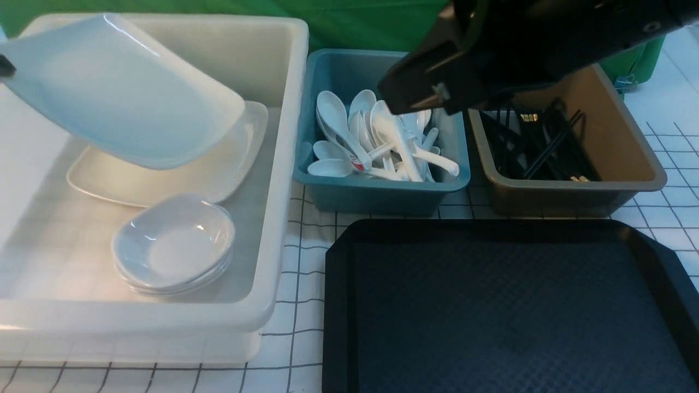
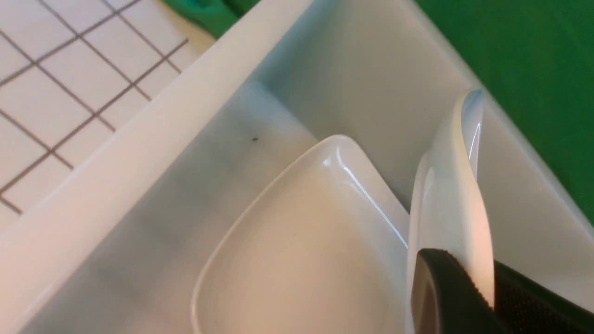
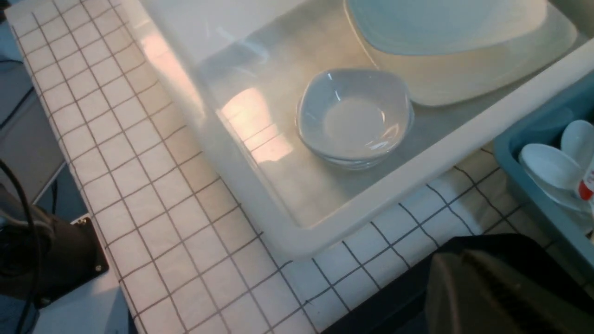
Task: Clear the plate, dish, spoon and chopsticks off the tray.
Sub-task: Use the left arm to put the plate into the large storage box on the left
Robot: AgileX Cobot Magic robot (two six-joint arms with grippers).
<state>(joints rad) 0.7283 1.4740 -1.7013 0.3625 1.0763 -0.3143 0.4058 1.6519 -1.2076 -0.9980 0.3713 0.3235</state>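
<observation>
Black tray [image 1: 491, 316] shows nothing on it; we judge the plate [image 1: 125, 93] the last item to stow.
Our left gripper [image 2: 482, 297] pinches its rim, holding it tilted above a second plate [image 1: 218, 180] in the white tub [image 1: 284, 164]; next we lower, level and release. Right gripper [image 1: 420, 95] jaws: closed. No readable writing, only a red-marked spoon [image 1: 356, 162].

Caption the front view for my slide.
Left gripper holds the plate tilted over the white tub, above another plate; the black tray lies bare.
</observation>
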